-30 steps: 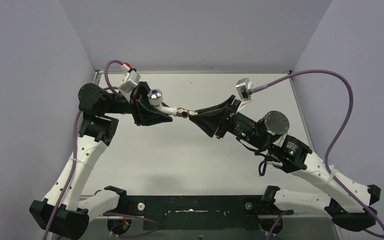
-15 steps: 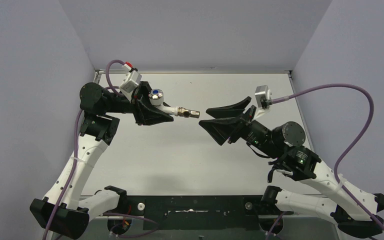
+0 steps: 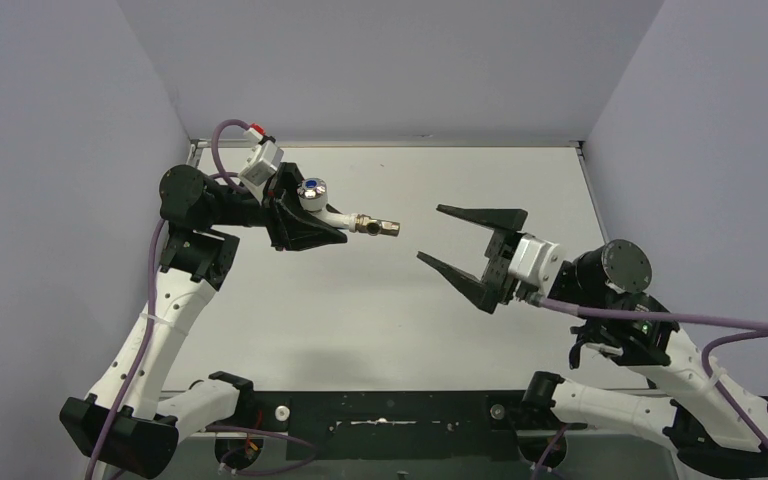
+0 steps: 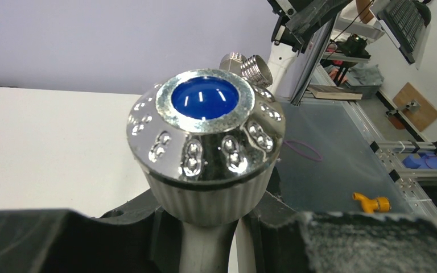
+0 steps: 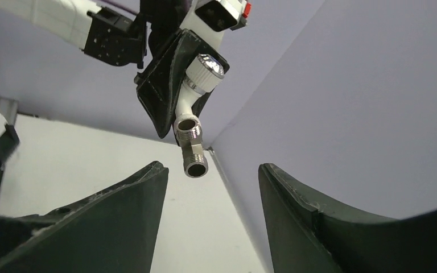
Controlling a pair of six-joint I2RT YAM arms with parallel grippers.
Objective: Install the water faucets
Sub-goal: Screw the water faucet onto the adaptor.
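The water faucet (image 3: pixel 332 212) hangs above the table, a white tap body under a chrome knob (image 3: pixel 311 190) with a blue dot. My left gripper (image 3: pixel 310 222) is shut on its white stem. A threaded metal fitting (image 3: pixel 376 227) sticks out of its spout toward the right. In the left wrist view the knob (image 4: pixel 205 131) fills the middle and the fitting (image 4: pixel 246 64) peeks out behind it. My right gripper (image 3: pixel 430 233) stands open a short way right of the fitting and holds nothing. Through its wrist camera, the fitting (image 5: pixel 194 157) shows end-on beyond my open right gripper (image 5: pixel 211 170).
Purple-grey walls (image 3: pixel 70 120) close in the white table (image 3: pixel 360 310) on the left, back and right. A black strip (image 3: pixel 380 410) with the arm bases runs along the near edge. The right arm's purple cable (image 3: pixel 680 320) trails low on the right.
My right gripper has let go of the fitting, opened and drawn back to the right while turning. The fitting stays on the faucet. The left arm has held still.
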